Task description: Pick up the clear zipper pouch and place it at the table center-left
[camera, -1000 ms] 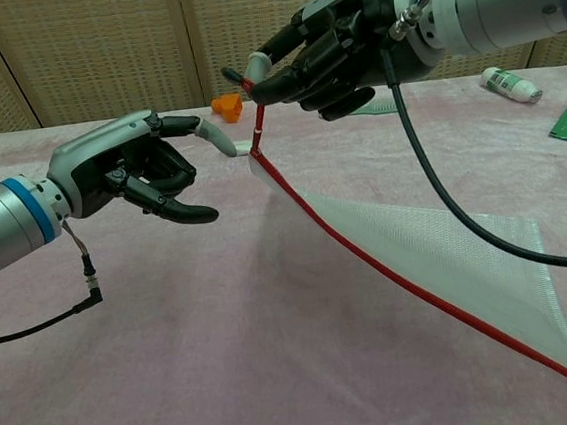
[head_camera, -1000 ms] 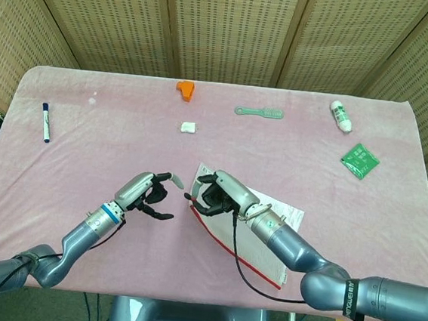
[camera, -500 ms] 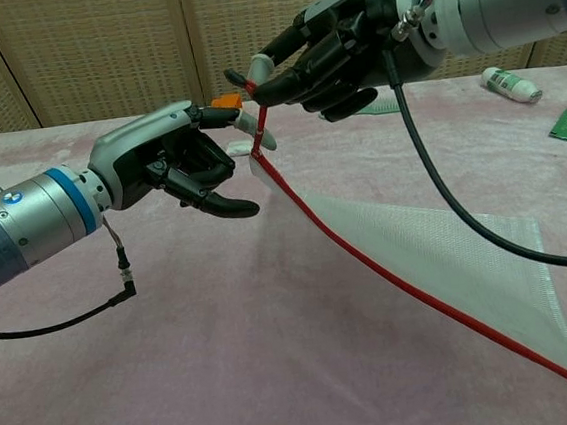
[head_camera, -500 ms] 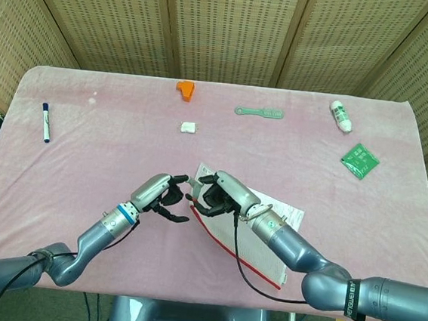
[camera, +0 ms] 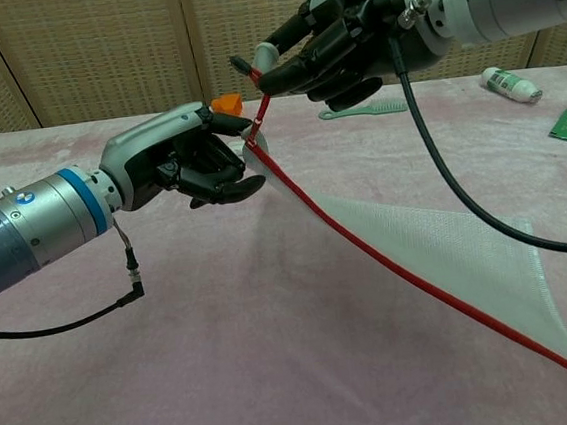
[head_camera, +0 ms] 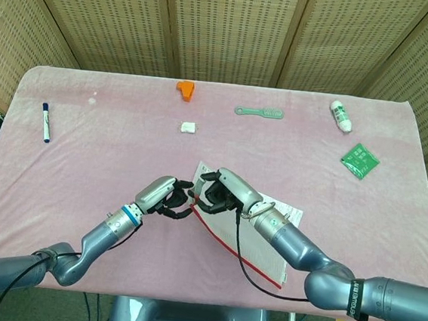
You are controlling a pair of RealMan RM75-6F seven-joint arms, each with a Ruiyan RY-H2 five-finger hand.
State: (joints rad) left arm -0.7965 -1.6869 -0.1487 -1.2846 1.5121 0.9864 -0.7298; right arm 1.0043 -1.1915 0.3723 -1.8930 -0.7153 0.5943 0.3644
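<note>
The clear zipper pouch (head_camera: 264,234) with a red zipper edge hangs slanted, its far corner still on the pink table (head_camera: 85,156). My right hand (head_camera: 222,193) pinches the pouch's top corner at the red zipper and holds it up. In the chest view the right hand (camera: 332,37) is at the top and the pouch (camera: 449,257) slopes down to the lower right. My left hand (camera: 183,162) has its fingers curled around the same raised corner, just below the right hand. Its fingertips touch the zipper edge; a firm grip does not show. In the head view the left hand (head_camera: 163,197) meets the right.
An orange object (head_camera: 185,89), a green comb (head_camera: 259,112) and a white bottle (head_camera: 341,116) lie along the far edge. A green packet (head_camera: 360,159) sits at the right, a marker (head_camera: 45,121) at the left, a small white piece (head_camera: 189,128) near the middle.
My left hand has moved right to the raised pouch corner and curled its fingers around it. The right hand kept the corner at about the same height.
</note>
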